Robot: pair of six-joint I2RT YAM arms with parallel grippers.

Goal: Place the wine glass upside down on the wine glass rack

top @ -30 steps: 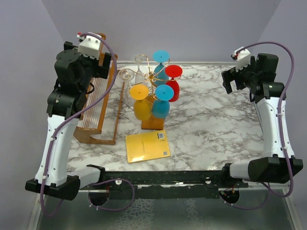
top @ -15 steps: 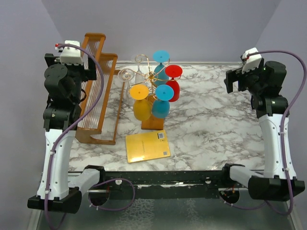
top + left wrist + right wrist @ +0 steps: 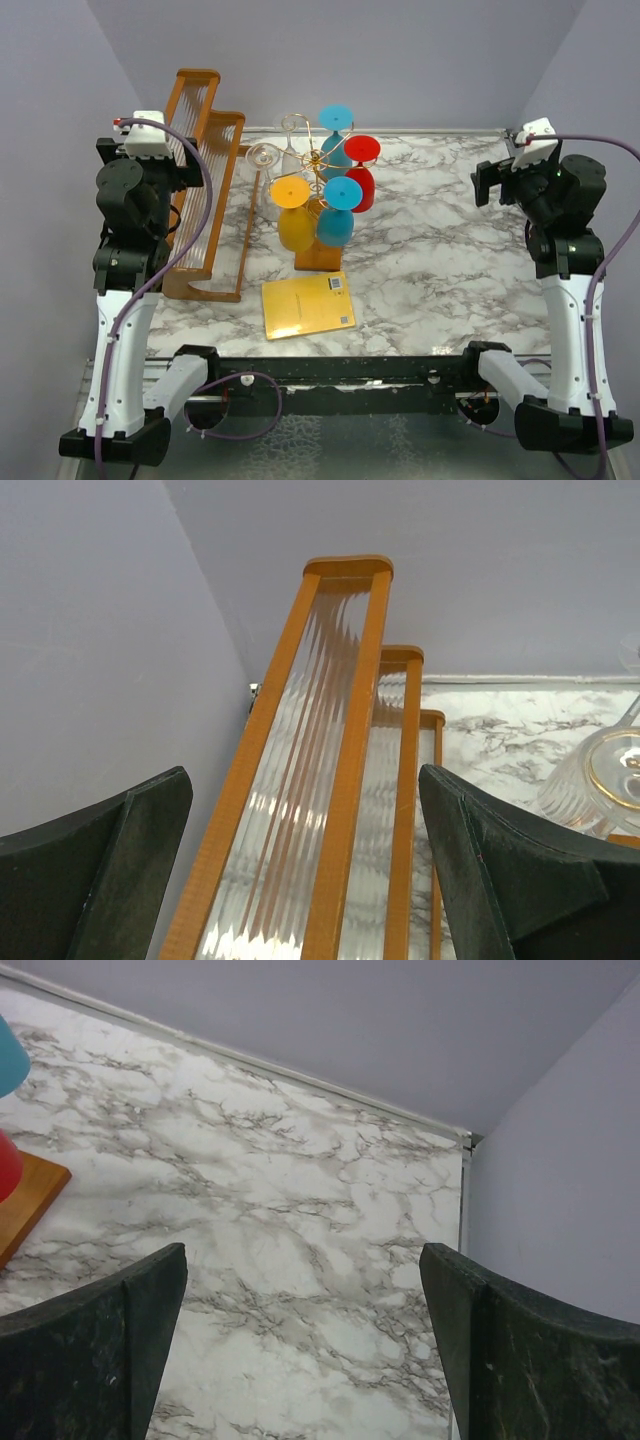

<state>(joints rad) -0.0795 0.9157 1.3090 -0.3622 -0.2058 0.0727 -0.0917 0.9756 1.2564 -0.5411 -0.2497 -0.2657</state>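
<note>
Top external view: I find the left gripper (image 3: pixel 300 875) and right gripper (image 3: pixel 300 1355) both agape and empty. The clear wine glass (image 3: pixel 264 157) appears hung foot-up on the rack's (image 3: pixel 318 258) left side, stem vertical, nearer the left arm.

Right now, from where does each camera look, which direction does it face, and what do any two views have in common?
Top external: above and behind the arms, looking down on the marble table and wine glass rack; both arms show.
Left wrist: on the left arm, facing along the wooden frame toward the back wall; the open left end effector shows.
Right wrist: facing the table's far right corner; the open right end effector shows.
Shared: top and left wrist both show the wooden frame.
</note>
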